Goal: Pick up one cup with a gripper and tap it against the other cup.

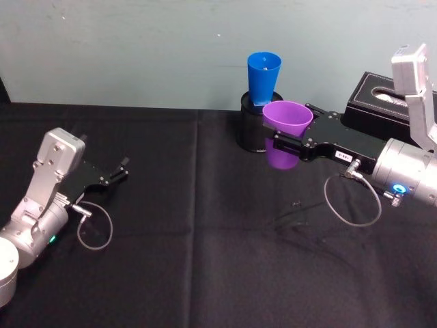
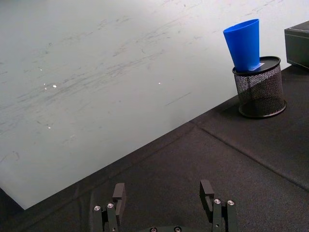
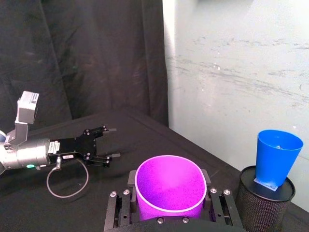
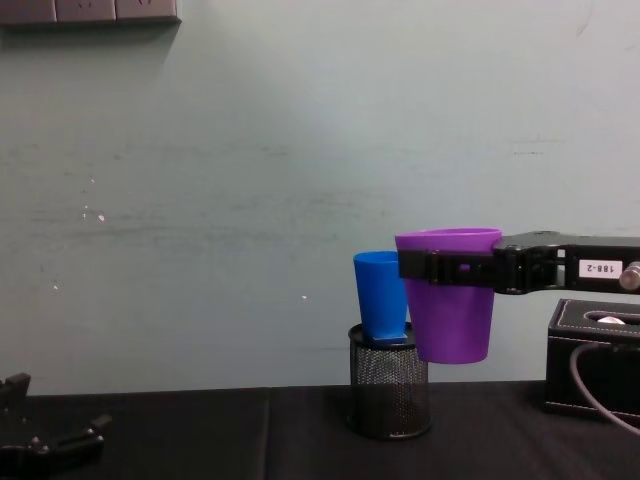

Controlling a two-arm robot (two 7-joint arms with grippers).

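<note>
Black cloth covers the counter (image 1: 205, 266) and a pale green wall (image 1: 123, 48) stands behind it. My right hand (image 1: 293, 127) reaches in from the right and pinches the purple cup (image 1: 288, 117) just under its rim, one flat finger on each side. The cup is upright, mouth up, and hangs clear of the counter. In the chest view its base is a little below the top of the black mesh pen holder (image 4: 390, 395). The blue cup (image 1: 263, 75) sits base-down on top of that holder, leaning a little. The purple cup is close beside it on my right, and the two overlap in the chest view. My right wrist view shows a gap between them, so I cannot say they touch. Behind my right arm, at the counter's far right, sits a black box (image 1: 382, 99). My left hand (image 1: 125, 169) hovers well apart over the counter's left side, low above the cloth with its fingers spread and nothing between them.
</note>
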